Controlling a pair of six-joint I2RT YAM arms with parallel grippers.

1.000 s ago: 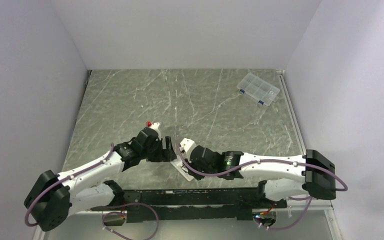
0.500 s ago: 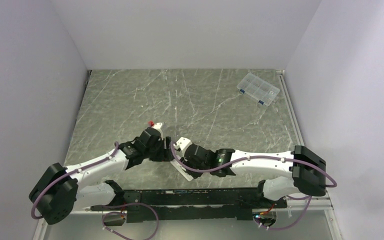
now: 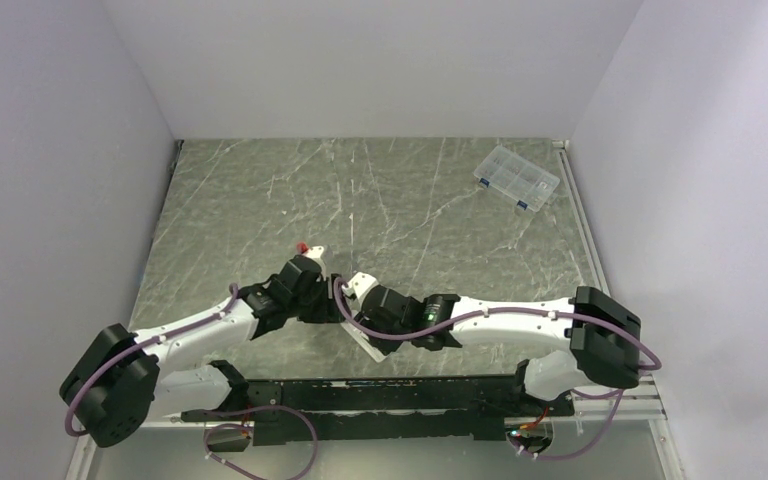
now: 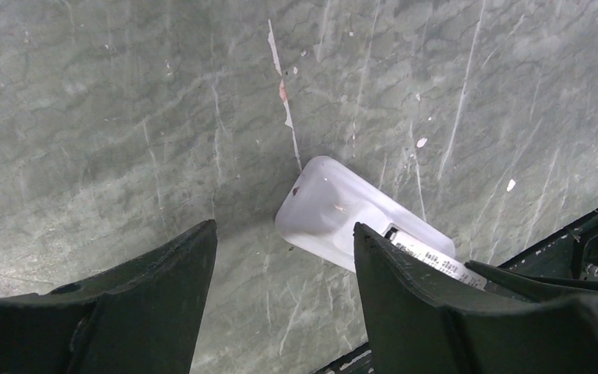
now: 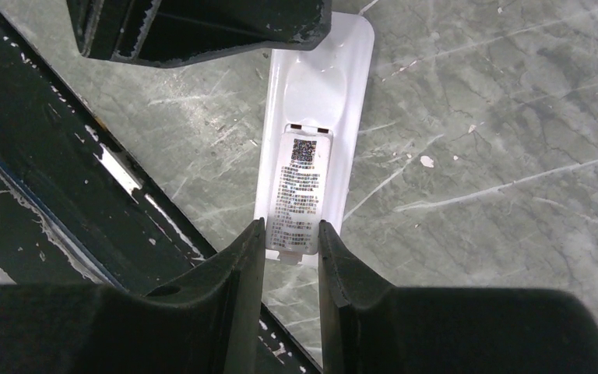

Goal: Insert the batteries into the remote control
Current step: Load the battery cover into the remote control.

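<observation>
Remote control: we see the white remote control (image 5: 311, 148) lying flat on the grey marbled table (image 3: 410, 200), back side up, with a printed label on the panel nearest our right fingers; in the top view only its near corner (image 3: 368, 347) shows below the two wrists.
Right gripper: our right gripper (image 5: 290, 269) hangs over the labelled end of the remote, its two dark fingers (image 5: 233, 280) close together with a narrow gap between them. The label edge shows through that gap. We cannot tell whether the fingers touch the remote or pinch anything.
Left gripper: our left gripper (image 4: 284, 288) has its fingers (image 4: 171, 288) spread wide, with part of the remote between them. The rounded end of the remote (image 4: 335, 210) lies just beside the right-hand finger, partly tucked behind it.
Grippers together: seen from above, the left gripper (image 3: 328, 298) and the right gripper (image 3: 352, 300) meet nearly tip to tip over the remote.
Clear box: a clear compartmented box (image 3: 516, 178) sits well apart, far beyond both sets of fingers.
Batteries: we cannot make them out.
</observation>
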